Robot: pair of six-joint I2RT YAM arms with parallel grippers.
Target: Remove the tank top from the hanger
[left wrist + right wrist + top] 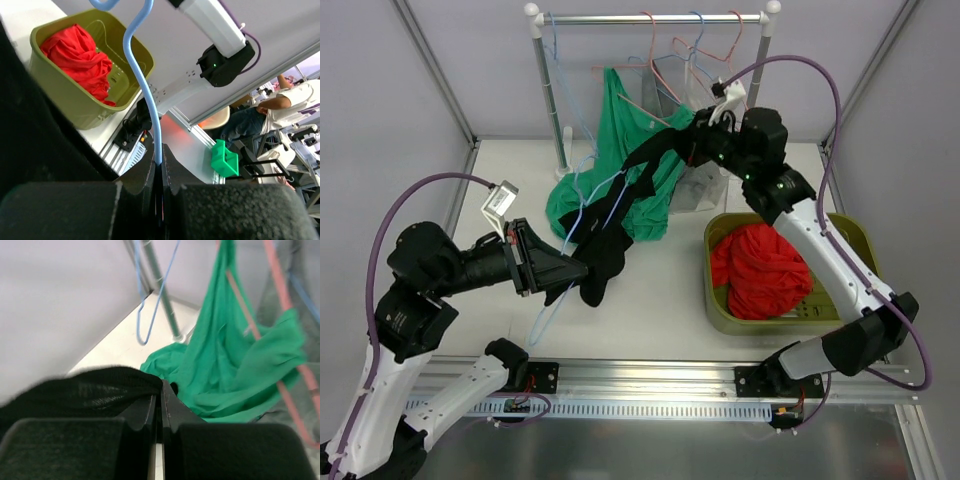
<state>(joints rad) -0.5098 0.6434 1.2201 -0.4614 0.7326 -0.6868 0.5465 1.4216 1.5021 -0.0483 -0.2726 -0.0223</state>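
The black tank top (608, 256) stretches across a light blue wire hanger (582, 208), from the clothes rack down toward the table's middle. My left gripper (582, 270) is shut on the hanger's blue wire (142, 80), which rises out of its closed tips (161, 161); black cloth (30, 135) fills the left of that view. My right gripper (696, 136) is up by the rack, shut on the top's upper edge (85, 390) at its tips (161, 391).
A green garment (620, 140) hangs on a pink hanger from the rack (650, 18) and drapes onto the table (235, 365). An olive bin (863, 240) at the right holds a red garment (760, 270). Several empty hangers hang on the rack.
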